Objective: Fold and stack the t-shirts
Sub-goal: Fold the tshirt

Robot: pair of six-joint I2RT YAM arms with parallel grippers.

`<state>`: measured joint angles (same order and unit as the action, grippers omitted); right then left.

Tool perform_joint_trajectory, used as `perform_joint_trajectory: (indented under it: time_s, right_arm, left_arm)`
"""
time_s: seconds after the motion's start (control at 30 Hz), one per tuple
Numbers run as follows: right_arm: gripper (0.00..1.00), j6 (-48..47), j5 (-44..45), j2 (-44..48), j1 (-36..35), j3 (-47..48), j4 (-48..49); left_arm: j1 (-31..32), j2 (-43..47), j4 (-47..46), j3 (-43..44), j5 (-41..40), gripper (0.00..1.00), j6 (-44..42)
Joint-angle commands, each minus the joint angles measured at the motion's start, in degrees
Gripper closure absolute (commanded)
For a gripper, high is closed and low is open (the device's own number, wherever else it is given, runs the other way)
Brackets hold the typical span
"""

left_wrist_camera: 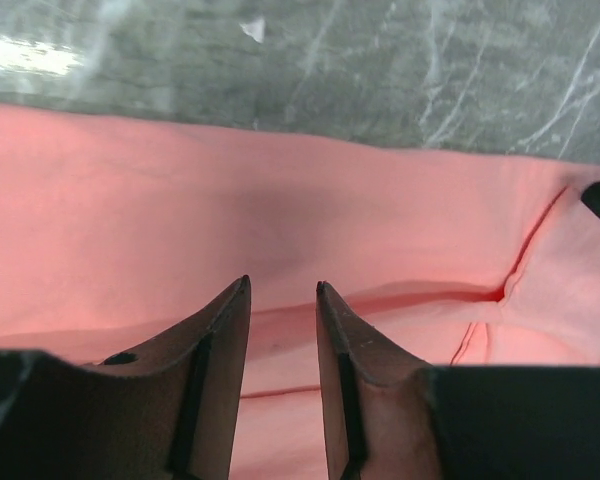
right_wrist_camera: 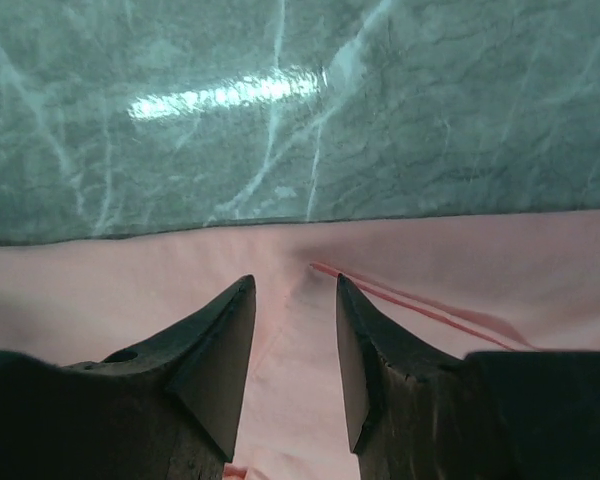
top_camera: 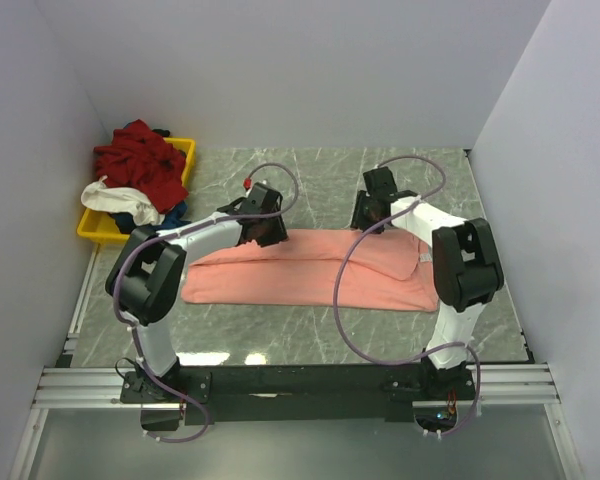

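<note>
A salmon-pink t-shirt [top_camera: 310, 268] lies folded into a long band across the middle of the table, with a small white label [top_camera: 423, 260] near its right end. My left gripper [top_camera: 265, 232] hovers over its far edge at the left, open and empty, cloth showing between the fingers in the left wrist view [left_wrist_camera: 282, 288]. My right gripper [top_camera: 372, 218] hovers over the far edge at the right, also open and empty [right_wrist_camera: 295, 280]. A dark red shirt [top_camera: 140, 162], a white one [top_camera: 115, 197] and a blue one [top_camera: 140, 218] are piled in the yellow tray.
The yellow tray [top_camera: 187, 155] stands at the far left by the left wall. Walls close in the back and both sides. Green marble table top [top_camera: 320, 175] shows behind the pink shirt and in front of it.
</note>
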<state>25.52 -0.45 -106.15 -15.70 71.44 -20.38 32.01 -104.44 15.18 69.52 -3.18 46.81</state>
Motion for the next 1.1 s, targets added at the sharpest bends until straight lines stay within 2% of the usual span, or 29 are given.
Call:
perform_joint_trajectory:
  time_s: [0.0,0.27,0.4,0.53,0.8,1.07]
  right_arm:
    - [0.55,-1.3,5.1,-1.5,-1.4,2.6,-1.8]
    - [0.58,-1.3,9.3,-4.1,-3.2,4.2,-3.8]
    - [0.69,-1.0,9.7,-3.1,-3.8,3.4,-3.8]
    - [0.9,-0.5,9.4,-1.1,-4.1,1.5,-3.7]
    - [0.95,1.0,7.6,7.3,-4.6,-2.9,-4.5]
    - [0.96,3.7,5.3,17.5,-6.0,-12.5,-2.6]
  left_arm:
    - [1.3,-0.8,-1.1,3.3,0.8,0.62,-1.5]
    - [2.6,-2.3,-1.2,4.0,1.3,0.64,-1.7]
    - [2.9,-2.8,-1.1,4.0,1.4,0.65,-2.1]
    - [3.1,-2.9,-1.4,3.8,1.6,0.65,-2.1]
    - [3.7,-2.4,-2.2,2.6,2.7,0.66,-2.4]
    - [4.5,-1.7,-3.0,0.9,3.9,0.67,-3.1]
